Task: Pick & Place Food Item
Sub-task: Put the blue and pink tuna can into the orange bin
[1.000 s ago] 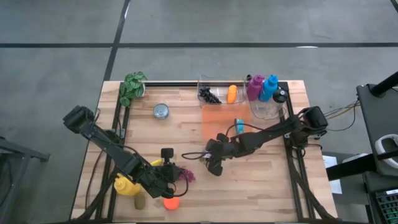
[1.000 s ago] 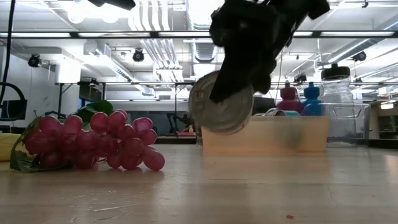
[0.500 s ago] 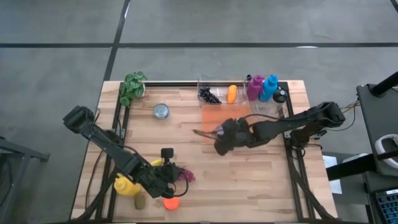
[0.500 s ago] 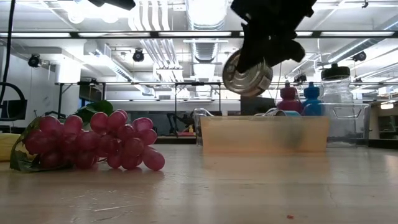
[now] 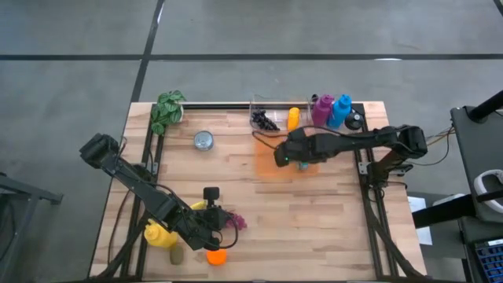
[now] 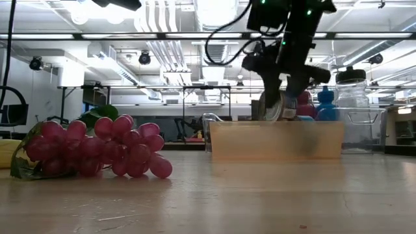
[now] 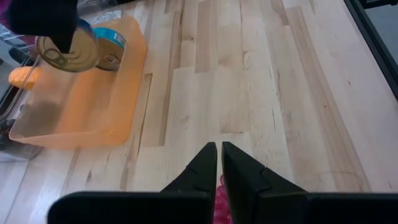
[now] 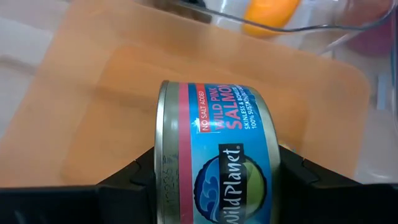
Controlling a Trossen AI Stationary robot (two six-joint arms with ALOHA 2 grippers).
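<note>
Nearest the front edge of the table, the left gripper (image 5: 211,230) waits with its fingers nearly together and empty, just beside the grapes (image 6: 97,148) and well apart from the work.

Farther back, the right gripper (image 5: 284,155) holds a can (image 8: 217,155) of salmon between its fingers (image 8: 134,177), which clamp it across its flat ends, so the can's axis runs from finger to finger and its labelled side faces the wrist camera. In the low view the can (image 6: 271,106) hangs on edge, just above the rim of the orange tray (image 6: 276,140).

The tray (image 8: 81,99) lies directly under the can, its bare floor showing beyond the can in the right wrist view. From the left wrist view another can (image 7: 112,48) already lies in the tray, just beside the held one (image 7: 67,53). The right arm is far nearer the tray than the left. The placement probably calls for a short descent onto the free floor, clear of that second can.

Beyond the tray stand clear bins (image 5: 277,115) and bottles (image 5: 334,110).
</note>
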